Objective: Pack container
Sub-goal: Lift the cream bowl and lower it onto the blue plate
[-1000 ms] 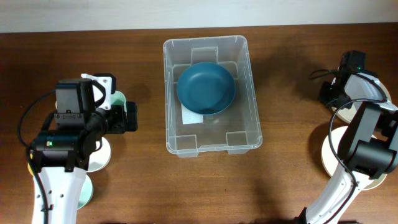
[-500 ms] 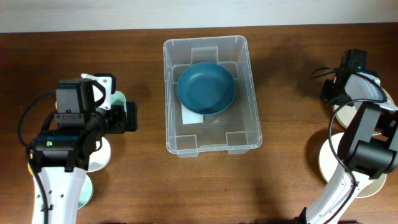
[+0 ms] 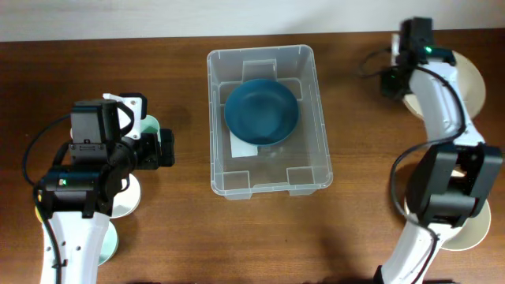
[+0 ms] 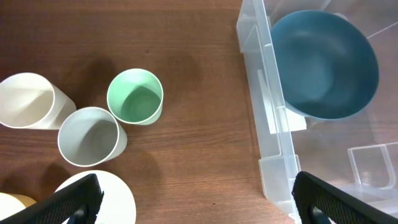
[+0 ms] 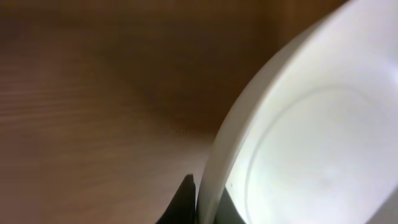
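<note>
Left gripper [image 4: 198, 193] hung over the table [image 4: 199, 112]. On its right stood the container [image 4: 273, 143], with a bowl [image 4: 323, 65] inside at the far end. On its left stood one cup [image 4: 135, 97], a second cup [image 4: 92, 135] further left and nearer, and a third cup [image 4: 28, 101] leftmost; a plate [image 4: 102, 196] lay nearest of all. Right gripper [image 3: 392, 79] held a second plate [image 5: 311, 143] by its rim, off the table.

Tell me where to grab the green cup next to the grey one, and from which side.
Probably by its rim, from straight above: the green cup stands upright with its mouth open, so one finger can go inside and one outside. Pinch the wall on the side facing the container; the grey cup crowds the opposite side.
</note>
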### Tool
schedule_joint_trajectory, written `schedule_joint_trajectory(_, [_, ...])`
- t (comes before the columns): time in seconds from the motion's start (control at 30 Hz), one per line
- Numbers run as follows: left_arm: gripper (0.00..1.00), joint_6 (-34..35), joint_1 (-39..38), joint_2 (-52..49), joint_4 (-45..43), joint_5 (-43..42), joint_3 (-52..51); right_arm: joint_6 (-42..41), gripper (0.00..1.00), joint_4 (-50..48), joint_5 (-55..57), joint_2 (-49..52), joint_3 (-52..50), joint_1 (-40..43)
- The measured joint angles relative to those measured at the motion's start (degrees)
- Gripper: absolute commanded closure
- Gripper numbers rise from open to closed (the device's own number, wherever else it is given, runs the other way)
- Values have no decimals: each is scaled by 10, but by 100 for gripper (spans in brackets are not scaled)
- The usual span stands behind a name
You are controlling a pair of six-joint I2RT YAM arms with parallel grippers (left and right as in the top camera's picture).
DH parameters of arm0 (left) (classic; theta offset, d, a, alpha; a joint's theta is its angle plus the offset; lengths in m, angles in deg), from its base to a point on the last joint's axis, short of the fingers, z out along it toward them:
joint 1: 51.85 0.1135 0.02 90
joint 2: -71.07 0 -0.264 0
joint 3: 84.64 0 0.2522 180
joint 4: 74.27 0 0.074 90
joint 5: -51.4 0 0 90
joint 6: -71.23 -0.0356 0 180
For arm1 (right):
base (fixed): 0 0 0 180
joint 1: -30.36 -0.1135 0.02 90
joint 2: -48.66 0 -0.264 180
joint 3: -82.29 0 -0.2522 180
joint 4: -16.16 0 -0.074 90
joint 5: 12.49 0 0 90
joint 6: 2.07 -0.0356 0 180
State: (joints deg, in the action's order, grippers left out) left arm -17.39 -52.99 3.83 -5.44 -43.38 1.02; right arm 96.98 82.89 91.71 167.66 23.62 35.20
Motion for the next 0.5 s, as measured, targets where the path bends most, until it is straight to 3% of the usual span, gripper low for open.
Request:
schedule_joint_trajectory(0.27, [0,0,0,0,0,0,0,76,96,9,2,-92,7,-186])
schedule_joint_trajectory(0.5, [0,0,0,0,0,0,0,250,96,58,-91,-105,12,-358])
